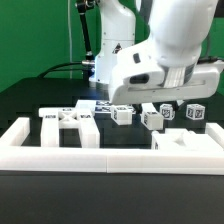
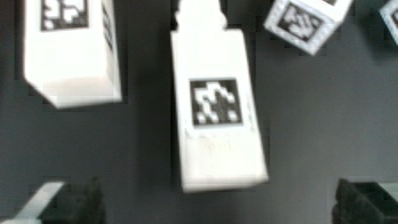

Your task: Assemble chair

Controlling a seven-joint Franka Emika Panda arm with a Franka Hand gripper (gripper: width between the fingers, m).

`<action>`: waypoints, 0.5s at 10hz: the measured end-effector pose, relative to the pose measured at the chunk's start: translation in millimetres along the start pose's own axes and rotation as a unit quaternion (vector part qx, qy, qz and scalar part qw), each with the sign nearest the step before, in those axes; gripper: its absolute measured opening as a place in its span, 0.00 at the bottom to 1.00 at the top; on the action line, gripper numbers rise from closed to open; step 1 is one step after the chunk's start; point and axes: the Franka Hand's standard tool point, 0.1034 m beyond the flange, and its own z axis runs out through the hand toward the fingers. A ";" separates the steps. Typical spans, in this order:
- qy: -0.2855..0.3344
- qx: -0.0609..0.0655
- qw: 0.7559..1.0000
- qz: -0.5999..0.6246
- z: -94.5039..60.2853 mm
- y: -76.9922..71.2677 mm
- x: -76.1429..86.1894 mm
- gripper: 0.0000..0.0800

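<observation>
On the exterior view's left the panel [image 1: 66,122] lies flat on the bench [image 1: 25,105], and loose blocks [image 1: 152,118] sit in a row towards the right. Nothing looks joined yet, so I judge this an early pick. In the wrist view my tool [image 2: 215,200] hangs spread wide above a long bar [image 2: 217,110] lying flat, one finger [image 2: 63,200] off each side, touching nothing. Next I must come straight down, keep the bar centred, and close across its narrow width without nudging the neighbouring piece [image 2: 71,55].
</observation>
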 end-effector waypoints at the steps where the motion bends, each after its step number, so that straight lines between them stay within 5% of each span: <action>1: -0.017 0.001 1.000 -0.001 3.0 -0.7 1.9 0.81; 5: -0.038 0.001 0.999 -0.003 6.1 -2.2 4.2 0.81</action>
